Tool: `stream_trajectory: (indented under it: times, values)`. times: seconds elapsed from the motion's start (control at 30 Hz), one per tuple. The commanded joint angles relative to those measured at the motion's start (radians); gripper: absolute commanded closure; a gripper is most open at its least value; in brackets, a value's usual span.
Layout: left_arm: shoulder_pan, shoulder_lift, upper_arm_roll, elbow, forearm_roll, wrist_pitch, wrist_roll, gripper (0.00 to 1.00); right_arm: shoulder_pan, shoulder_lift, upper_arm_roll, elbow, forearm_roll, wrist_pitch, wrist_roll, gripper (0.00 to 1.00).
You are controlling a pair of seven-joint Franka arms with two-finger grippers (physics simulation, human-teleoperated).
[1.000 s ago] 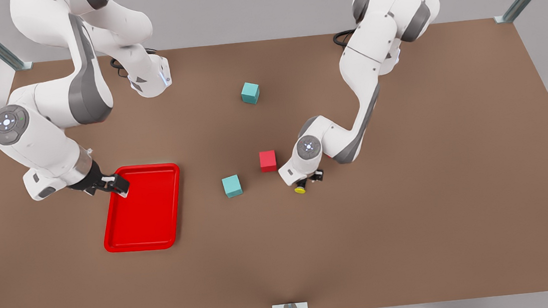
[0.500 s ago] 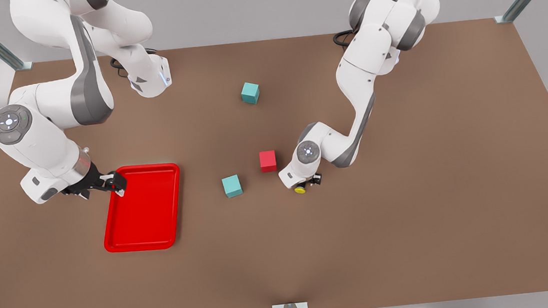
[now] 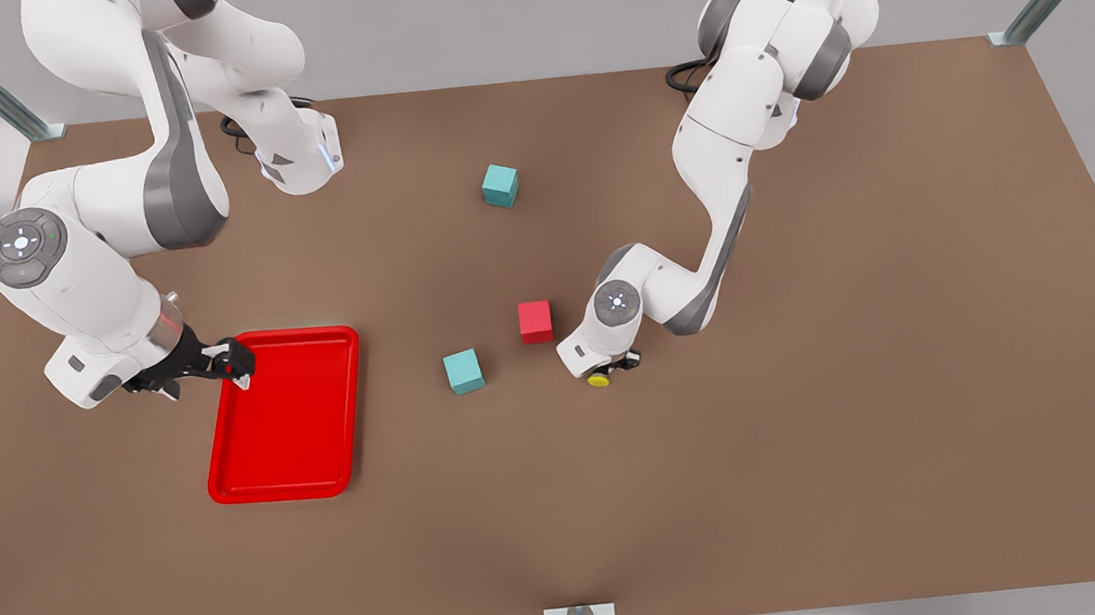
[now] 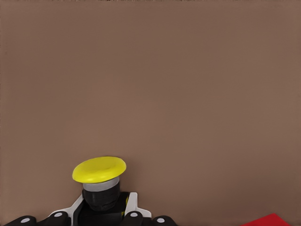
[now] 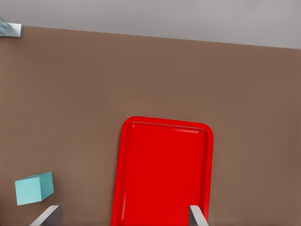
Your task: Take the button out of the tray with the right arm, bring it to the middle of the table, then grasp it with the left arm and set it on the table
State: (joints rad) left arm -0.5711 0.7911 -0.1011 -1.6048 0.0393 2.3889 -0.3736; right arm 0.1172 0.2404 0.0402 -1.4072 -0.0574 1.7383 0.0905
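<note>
The button (image 3: 599, 380), a yellow cap on a dark body, sits low over the brown table (image 3: 820, 422) near its middle. My left gripper (image 3: 611, 368) is shut on it. The left wrist view shows the button (image 4: 99, 170) with its dark body between the fingers (image 4: 131, 205) of my left gripper (image 4: 101, 212). Whether it touches the table I cannot tell. At the front view's left, my right gripper (image 3: 229, 363) hangs open over the far left corner of the red tray (image 3: 287, 423). In the right wrist view the tray (image 5: 164, 174) lies bare between the spread fingertips (image 5: 196, 216).
A red cube (image 3: 536, 321) stands just beside the left arm's wrist. One teal cube (image 3: 463, 371) lies between the tray and the button, also seen as the teal cube (image 5: 34, 188) in the right wrist view. Another teal cube (image 3: 500, 185) sits farther back.
My left gripper has sunk a little toward the table with the button. My right gripper has drawn slightly back toward the tray's far left corner.
</note>
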Motion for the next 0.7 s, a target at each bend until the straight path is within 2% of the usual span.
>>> stream_trajectory:
  times: [0.0, 0.13, 0.2, 0.3, 0.37, 0.43, 0.53, 0.6, 0.67]
  values:
    - [0.0, -0.001, 0.0, 0.002, -0.002, -0.004, 0.01, 0.53, -0.001, -0.001, 0.0, 0.001, 0.001, 0.0, -0.052, 0.0]
    - [0.0, -0.007, 0.0, 0.026, -0.002, -0.066, 0.01, 0.53, -0.001, -0.001, 0.0, 0.001, -0.001, 0.0, -0.052, 0.0]
    - [0.002, -0.007, 0.001, 0.082, -0.009, -0.195, 0.002, 0.53, -0.001, -0.001, 0.0, 0.001, 0.001, 0.0, -0.052, 0.0]
    - [-0.004, -0.015, 0.06, 0.18, -0.006, -0.476, -0.097, 0.53, -0.001, -0.001, 0.0, 0.001, -0.001, 0.0, -0.052, 0.0]
    - [-0.003, -0.015, 0.098, 0.238, 0.053, -0.525, -0.572, 0.53, -0.001, -0.001, 0.0, 0.001, -0.001, 0.0, -0.052, 0.0]
    - [-0.001, -0.009, 0.109, 0.275, 0.204, -0.517, -1.228, 0.53, -0.001, -0.001, 0.0, 0.001, -0.001, 0.0, -0.052, 0.0]
    - [0.007, 0.0, 0.133, 0.286, 0.54, -0.545, -2.013, 0.53, -0.001, -0.001, 0.0, 0.001, -0.001, 0.0, -0.052, 0.0]
    - [0.007, 0.025, 0.195, 0.273, 0.613, -0.608, -2.297, 0.53, -0.002, -0.001, 0.001, 0.001, -0.001, 0.0, -0.052, 0.0]
    - [0.005, 0.037, 0.209, 0.247, 0.723, -0.652, -2.368, 0.53, -0.002, -0.001, 0.0, 0.001, -0.001, 0.0, -0.052, 0.0]
